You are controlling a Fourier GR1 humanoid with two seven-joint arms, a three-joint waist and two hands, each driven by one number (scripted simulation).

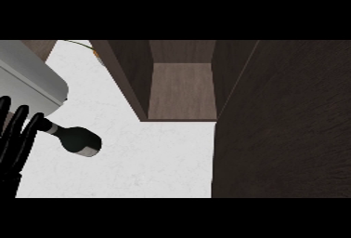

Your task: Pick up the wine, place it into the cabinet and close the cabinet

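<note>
Most of the view is taken by the cabinet [182, 88] and its door [288, 130], a broad dark panel swung out along the right side. The compartment stands open, and the part of its floor that shows is bare. No bottle is inside, so the picking-up step is judged not yet done.

To do the step well, the bottle wants grasping round its body, not its neck. It should then be carried in between the two side walls, clear of the open door, and set well back so the door can swing shut.

Below and left of the cabinet lies the white bench [151, 158]. A grey rounded body [27, 79] fills the upper left corner; what it is cannot be told.

At the left edge, the left hand [15, 139] shows as straight black fingers pointing up, spread and curled round nothing. The right hand is out of view.

Smallest is the wine [77, 138], a dark bottle shape with a pale end. It sits just beside those fingers, neck towards them, well apart from the cabinet. Whether it stands or lies cannot be told.
</note>
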